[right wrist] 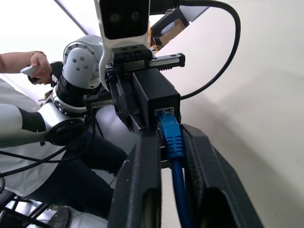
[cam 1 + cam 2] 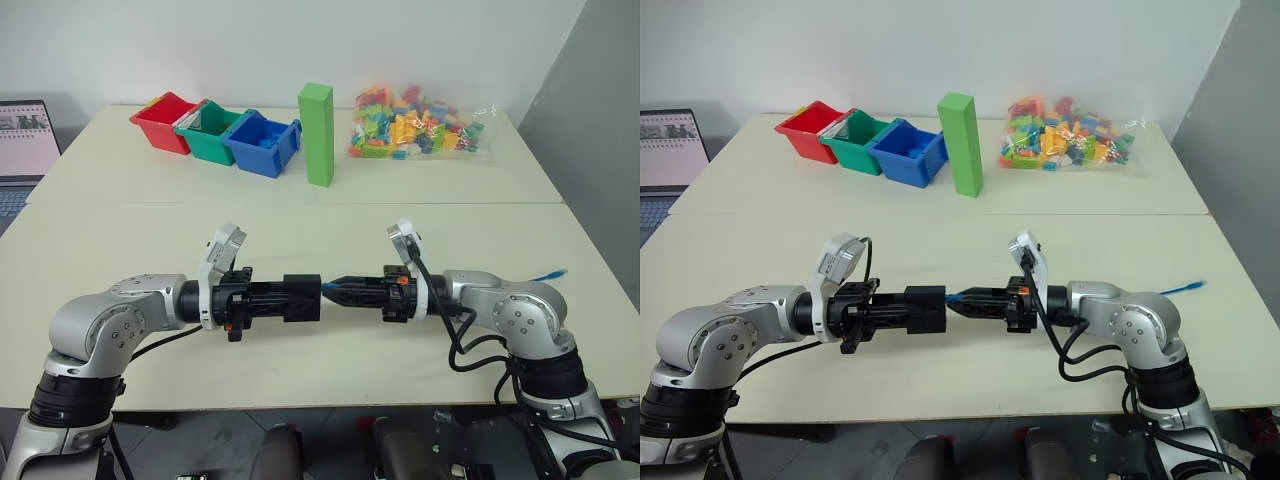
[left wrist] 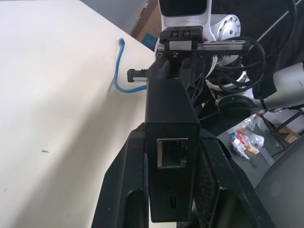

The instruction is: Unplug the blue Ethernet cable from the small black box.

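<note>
Above the bench, the left gripper grips the black box, jaws clamped. The right gripper, opposite, has its jaws closed on the blue cable, plug seated in the box.

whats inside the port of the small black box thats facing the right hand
The bright-blue Ethernet cable has its plug seated in that port of the small matte-black box, between the right hand's shut fingers. The plug's tip is hidden inside the port.

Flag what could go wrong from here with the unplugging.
1. The right gripper is shut on the blue Ethernet cable at the plug, still seated in the small black box; if its latch isn't pressed, pulling may jam or strain it.
2. The left gripper clamps only the box's sides, so the box could slip out during the pull.
</note>
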Tool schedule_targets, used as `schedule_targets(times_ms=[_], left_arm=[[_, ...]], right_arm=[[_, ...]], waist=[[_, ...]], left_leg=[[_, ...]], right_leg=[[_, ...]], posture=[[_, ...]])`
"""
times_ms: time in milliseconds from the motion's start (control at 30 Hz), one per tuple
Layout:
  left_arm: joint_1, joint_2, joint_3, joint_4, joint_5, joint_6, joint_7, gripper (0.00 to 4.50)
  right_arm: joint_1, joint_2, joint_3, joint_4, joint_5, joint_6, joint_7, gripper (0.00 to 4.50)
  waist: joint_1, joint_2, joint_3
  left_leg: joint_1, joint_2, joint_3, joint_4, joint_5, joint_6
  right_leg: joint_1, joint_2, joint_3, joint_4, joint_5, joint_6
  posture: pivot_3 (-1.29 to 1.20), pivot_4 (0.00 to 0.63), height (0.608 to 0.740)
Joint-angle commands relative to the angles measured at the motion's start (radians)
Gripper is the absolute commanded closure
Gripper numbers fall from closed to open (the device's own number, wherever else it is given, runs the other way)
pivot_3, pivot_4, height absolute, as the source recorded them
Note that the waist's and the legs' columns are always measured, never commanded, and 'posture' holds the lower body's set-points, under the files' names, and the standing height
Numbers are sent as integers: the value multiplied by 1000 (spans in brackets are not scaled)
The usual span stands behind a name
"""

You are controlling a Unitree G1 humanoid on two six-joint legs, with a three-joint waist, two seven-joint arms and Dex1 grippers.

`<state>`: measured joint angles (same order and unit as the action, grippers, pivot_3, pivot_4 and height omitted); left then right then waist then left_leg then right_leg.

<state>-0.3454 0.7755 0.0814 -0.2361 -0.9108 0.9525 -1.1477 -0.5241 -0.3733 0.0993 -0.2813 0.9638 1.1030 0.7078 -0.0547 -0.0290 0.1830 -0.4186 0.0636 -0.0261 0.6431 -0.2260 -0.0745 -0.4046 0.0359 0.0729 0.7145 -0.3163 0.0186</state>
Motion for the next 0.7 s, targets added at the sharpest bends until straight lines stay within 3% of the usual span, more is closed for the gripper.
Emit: schedule_targets(times_ms=[33, 400, 700], left_arm=[[1, 0, 6, -22, -9, -14, -11, 3700], [21, 24, 4, -30, -3, -11, -49, 3700], [56, 64, 34, 26, 26, -26, -69, 3701]], right_arm=[[-12, 1, -19, -30, 24, 0, 7, 4442], [-28, -14, -49, 1, 80, 66, 23, 4446], [9, -110, -55, 10, 54, 62, 82, 4457]], waist=[[0, 0, 0], [0, 0, 0], [0, 0, 0]], left_leg=[[0, 0, 0, 0, 0, 0], [0, 0, 0, 0, 0, 0], [0, 0, 0, 0, 0, 0]], right_leg=[[0, 0, 0, 0, 0, 0], [0, 0, 0, 0, 0, 0], [0, 0, 0, -1, 0, 0]], posture=[[0, 150, 740], [0, 150, 740], [0, 150, 740]])
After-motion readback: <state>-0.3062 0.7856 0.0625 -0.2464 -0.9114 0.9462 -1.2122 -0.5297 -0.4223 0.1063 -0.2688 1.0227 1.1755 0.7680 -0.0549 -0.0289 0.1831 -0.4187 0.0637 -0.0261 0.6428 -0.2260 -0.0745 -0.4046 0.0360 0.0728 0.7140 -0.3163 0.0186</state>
